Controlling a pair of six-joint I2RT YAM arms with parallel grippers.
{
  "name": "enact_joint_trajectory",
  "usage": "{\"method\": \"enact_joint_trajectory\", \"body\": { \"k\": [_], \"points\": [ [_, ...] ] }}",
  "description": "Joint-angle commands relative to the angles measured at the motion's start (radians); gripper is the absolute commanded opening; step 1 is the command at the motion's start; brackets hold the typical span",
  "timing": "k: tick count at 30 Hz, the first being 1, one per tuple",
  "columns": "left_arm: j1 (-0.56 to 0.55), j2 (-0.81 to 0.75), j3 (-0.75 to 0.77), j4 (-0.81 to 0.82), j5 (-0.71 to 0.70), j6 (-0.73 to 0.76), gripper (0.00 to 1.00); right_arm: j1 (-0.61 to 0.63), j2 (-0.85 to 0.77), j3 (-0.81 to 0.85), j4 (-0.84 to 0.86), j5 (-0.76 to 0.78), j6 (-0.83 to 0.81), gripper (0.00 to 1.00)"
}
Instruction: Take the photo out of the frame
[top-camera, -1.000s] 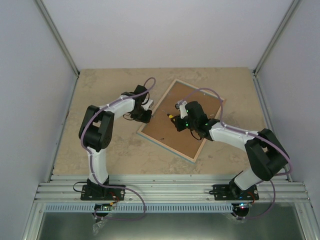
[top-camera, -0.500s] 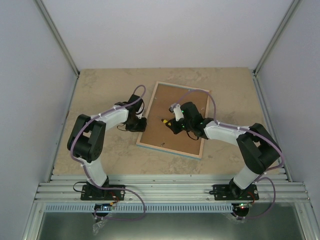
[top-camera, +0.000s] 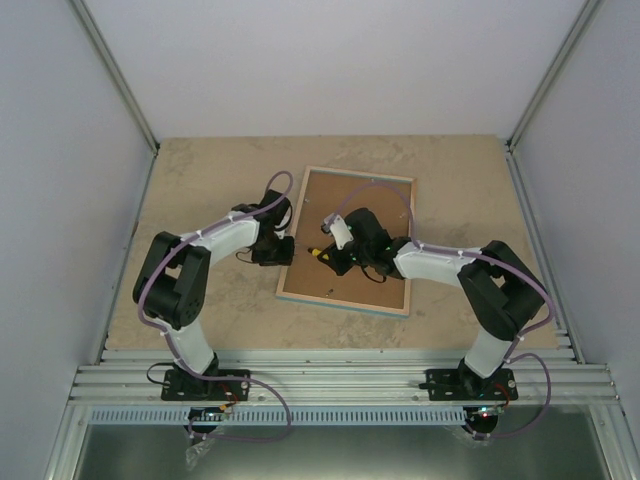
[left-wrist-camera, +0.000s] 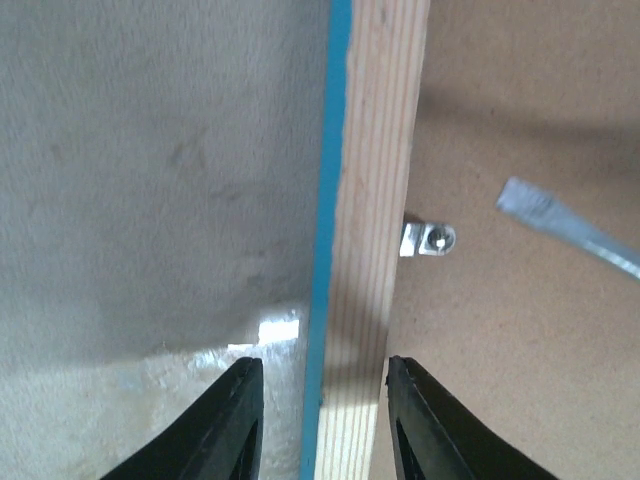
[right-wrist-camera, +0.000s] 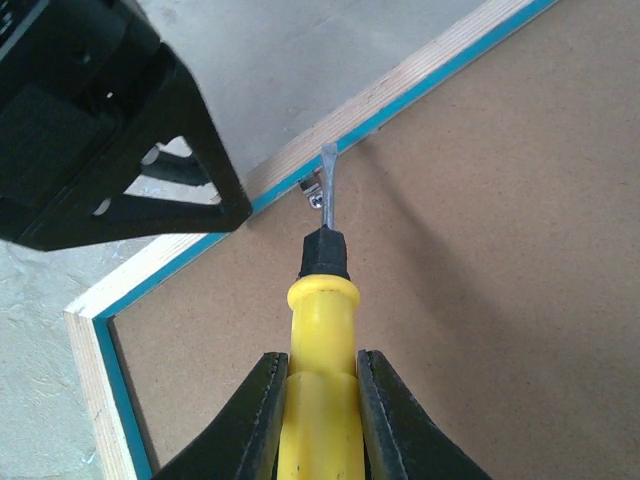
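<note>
Leverage is what this layout is for. You have the frame (top-camera: 345, 285) lying face down on the table (top-camera: 200, 180), fibreboard back up, so the metal tab (left-wrist-camera: 428, 239) on its left rim is exposed. Your right gripper (right-wrist-camera: 320, 372) is clamped on the yellow handle of a screwdriver (right-wrist-camera: 322, 300), whose flat blade points toward that tab but stops short of it. I judge it meant to turn or pry the tab clear. Your left gripper (left-wrist-camera: 322, 400) stands parted astride the same rim, one finger outside the turquoise border and the other over the backing. It grips nothing and seems set to brace the frame against sliding. The photo is not visible — presumably it sits under the backing, facing the table.

The table is a matte, mottled beige surface, with the frame flat on it near the middle. Plain white panels (top-camera: 330, 60) close in three sides, and a ribbed aluminium rail (top-camera: 340, 380) carries both arm bases at the near edge.
</note>
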Motion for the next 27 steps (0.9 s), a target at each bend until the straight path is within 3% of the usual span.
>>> {"method": "enact_joint_trajectory", "body": {
  "k": [1,6,16,27],
  "points": [
    [0.002,0.054,0.043,-0.042,-0.041,0.040,0.37,0.012,0.021,0.033,-0.005,-0.015,-0.022,0.01],
    [0.002,0.072,0.034,-0.014,-0.008,0.050,0.32,0.019,0.046,0.049,-0.020,-0.018,-0.029,0.00],
    [0.002,0.080,0.007,0.007,-0.002,0.058,0.08,0.022,0.054,0.076,-0.090,-0.027,-0.039,0.00],
    [0.006,0.079,0.006,0.004,-0.020,0.052,0.02,0.030,0.080,0.111,-0.145,-0.046,-0.057,0.01]
  ]
}}
